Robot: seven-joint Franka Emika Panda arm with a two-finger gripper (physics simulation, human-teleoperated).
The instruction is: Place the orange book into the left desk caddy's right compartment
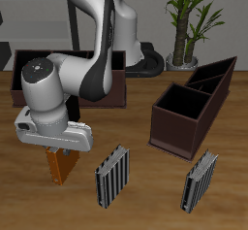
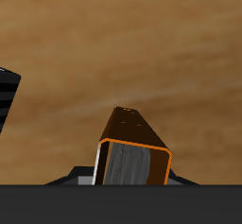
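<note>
- The orange book (image 1: 64,163) hangs under my claw (image 1: 60,152), near the counter's (image 1: 145,190) front edge and well apart from the left desk caddy (image 1: 194,106). In the wrist view it sticks straight out from the claw, so I judge the claw closed on its upper end and the book off the counter, though the fingertips themselves are hidden.
- It is a thin hardback: bright orange cover and a pale grey page edge (image 2: 132,163) framed by an orange rim.
- The step in hand, as I read it, is the carry — up first, then across to the left caddy.
- To do it well I'd lift enough to pass over the black book standing between here and the caddy, and to top its wall.
- I'd turn the book to line up with the caddy's compartment before lowering it.
- I'd aim at the right compartment (image 1: 179,106) — the section at the caddy's right end.
</note>
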